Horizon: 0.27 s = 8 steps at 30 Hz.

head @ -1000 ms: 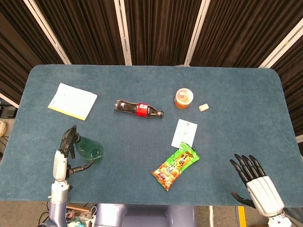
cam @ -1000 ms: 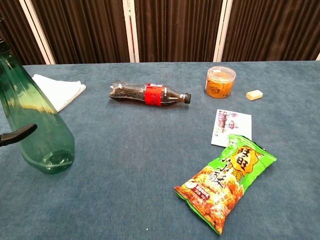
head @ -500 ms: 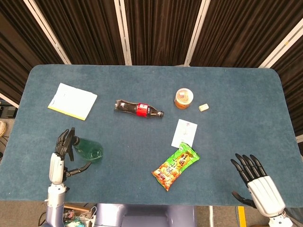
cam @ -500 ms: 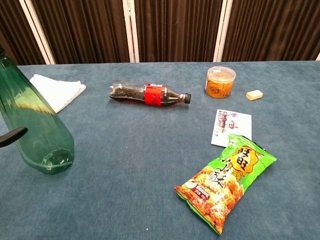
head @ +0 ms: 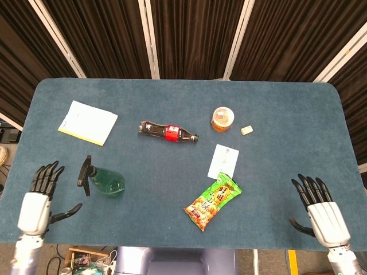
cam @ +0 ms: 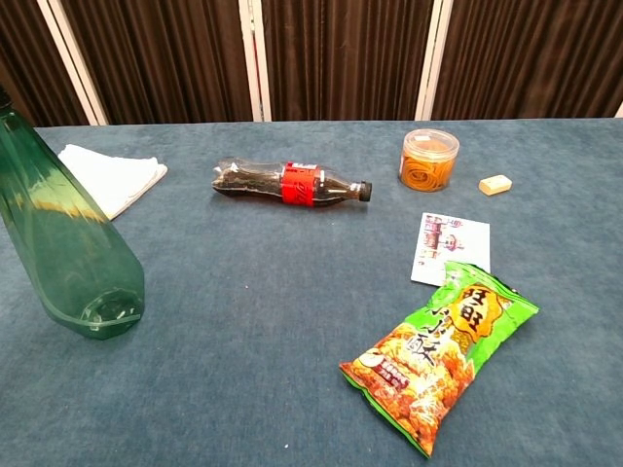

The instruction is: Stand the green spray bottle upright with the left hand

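- The green spray bottle (head: 103, 180) stands on its base on the blue table (head: 172, 103), near the front left corner; its black trigger head (head: 85, 172) shows toward the left in the head view (the chest view cuts the top of the bottle off at the frame edge).
- The left hand (head: 38, 200) is to the left of the bottle and nearer the table's front edge, apart from it, its fingers spread and holding nothing.
- The right hand (head: 321, 209) is at the far front right corner, well apart from the bottle, fingers likewise spread and empty.
- A cola bottle (head: 168, 132) lies on its side further back, toward the table's middle.
- A white notepad (head: 87, 122) lies behind the spray bottle on the left.
- A green snack bag (head: 212, 201) and a white card (head: 223, 161) lie right of centre, with an orange jar (head: 222, 119) and a small eraser (head: 246, 130) beyond them.
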### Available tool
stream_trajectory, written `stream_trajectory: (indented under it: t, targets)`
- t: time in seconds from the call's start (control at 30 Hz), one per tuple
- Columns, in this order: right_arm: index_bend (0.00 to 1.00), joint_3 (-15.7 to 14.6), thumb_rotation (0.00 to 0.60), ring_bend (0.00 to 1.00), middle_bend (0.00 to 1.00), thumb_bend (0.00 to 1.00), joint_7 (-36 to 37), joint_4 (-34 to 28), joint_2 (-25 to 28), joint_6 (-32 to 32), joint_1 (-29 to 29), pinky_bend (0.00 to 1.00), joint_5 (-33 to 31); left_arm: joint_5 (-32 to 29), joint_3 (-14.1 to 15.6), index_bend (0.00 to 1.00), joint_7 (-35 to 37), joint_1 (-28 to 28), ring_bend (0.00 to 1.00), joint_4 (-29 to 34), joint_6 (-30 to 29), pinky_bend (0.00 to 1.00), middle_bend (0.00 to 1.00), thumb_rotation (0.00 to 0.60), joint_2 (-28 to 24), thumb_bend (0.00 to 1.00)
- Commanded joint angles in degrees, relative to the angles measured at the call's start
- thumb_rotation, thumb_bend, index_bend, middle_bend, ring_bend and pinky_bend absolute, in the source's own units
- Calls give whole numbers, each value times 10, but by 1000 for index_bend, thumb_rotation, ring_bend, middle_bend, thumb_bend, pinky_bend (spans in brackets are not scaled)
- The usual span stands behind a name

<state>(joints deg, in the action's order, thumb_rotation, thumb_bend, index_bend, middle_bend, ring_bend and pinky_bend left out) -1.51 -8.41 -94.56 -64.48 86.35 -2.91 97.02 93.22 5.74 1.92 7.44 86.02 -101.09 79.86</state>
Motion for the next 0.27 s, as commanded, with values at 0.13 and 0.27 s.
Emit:
stream_trajectory:
  t: [0.13, 0.27]
  targets:
    - [0, 9, 600, 0, 0, 219, -19, -6, -5, -15, -4, 0, -26, -68, 33, 70, -137, -19, 0, 120, 79, 31, 15, 600, -135, 60]
    - [0, 13, 600, 0, 0, 219, -25, -10, -4, -10, 0, 0, -36, -96, 14, 70, -173, -21, 0, 123, 85, 31, 16, 600, -130, 60]
